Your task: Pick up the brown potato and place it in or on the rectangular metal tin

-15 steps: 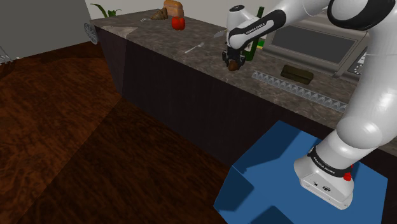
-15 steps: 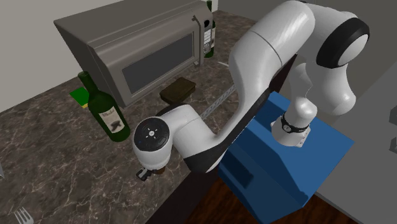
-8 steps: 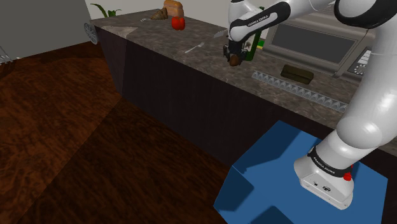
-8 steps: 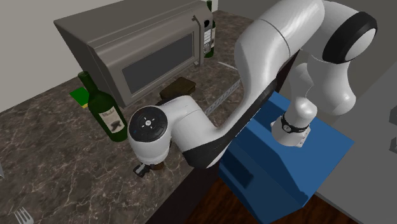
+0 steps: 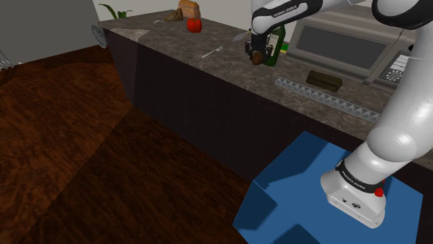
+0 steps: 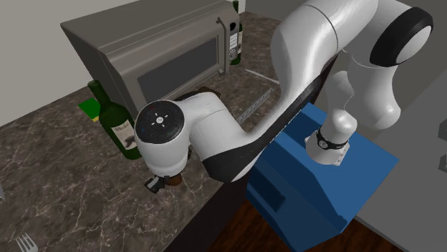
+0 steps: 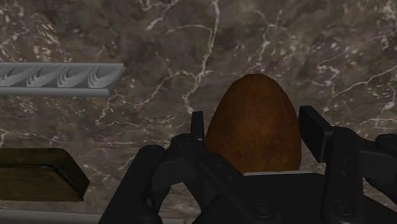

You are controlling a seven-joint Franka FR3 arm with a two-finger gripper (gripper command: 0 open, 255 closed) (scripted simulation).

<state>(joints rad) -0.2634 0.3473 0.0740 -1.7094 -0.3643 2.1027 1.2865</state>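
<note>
Gripping the brown potato lengthwise between the jaws above the counter, with the dark rectangular tin well off to one side.

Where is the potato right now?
Clasped in the gripper, the brown potato hangs above the marble counter, in front of the green bottle in the shoulder view.

The potato is brown, smooth and egg-shaped, its narrower end pointing away from my hand. My two fingers clasp it on either side, and I hold it above the dark marbled bench. The tin is a low, dark rectangular tray with rounded corners. It lies flat on the bench, well apart from the potato. In the shoulder view the tin lies right of the potato.
</note>
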